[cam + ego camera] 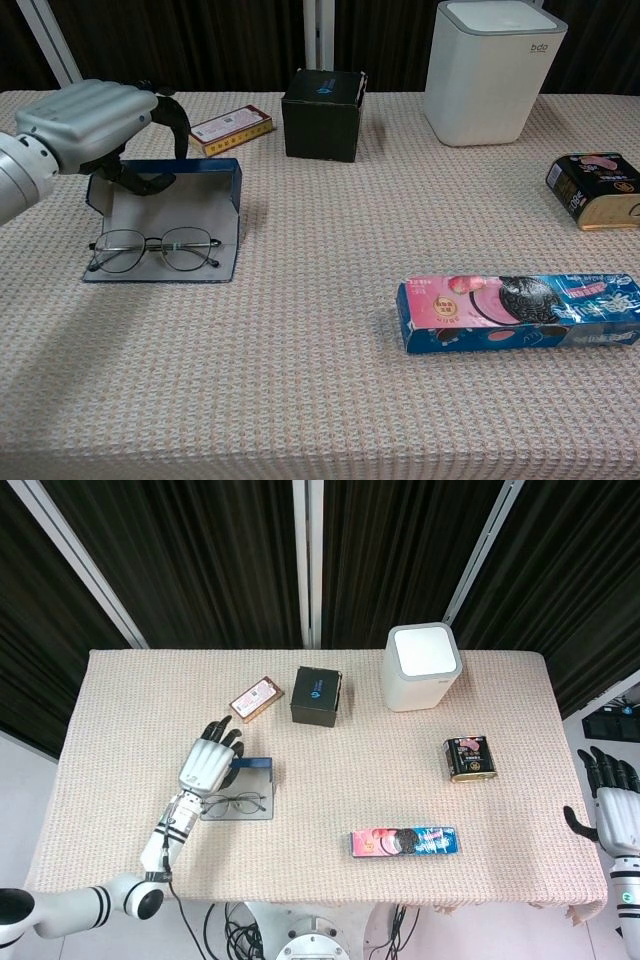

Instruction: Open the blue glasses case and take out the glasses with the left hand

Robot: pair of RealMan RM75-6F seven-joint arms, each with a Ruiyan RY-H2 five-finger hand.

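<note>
The blue glasses case (232, 212) lies open at the table's left, grey inside, its back wall raised. Thin-rimmed glasses (155, 250) lie flat on the case's grey flap, lenses side by side. My left hand (95, 120) curls over the raised back wall, thumb in front and fingers behind, gripping it; it does not touch the glasses. The head view shows the same left hand (208, 762) above the case (258, 766) and the glasses (236, 802). My right hand (612, 810) hangs beyond the table's right edge, fingers apart, holding nothing.
A black box (322, 115) and a small red-gold box (229, 129) stand just behind the case. A white bin (495, 70) is at the back right, a black tin (597, 190) at the right edge, a cookie pack (520, 312) at the front right.
</note>
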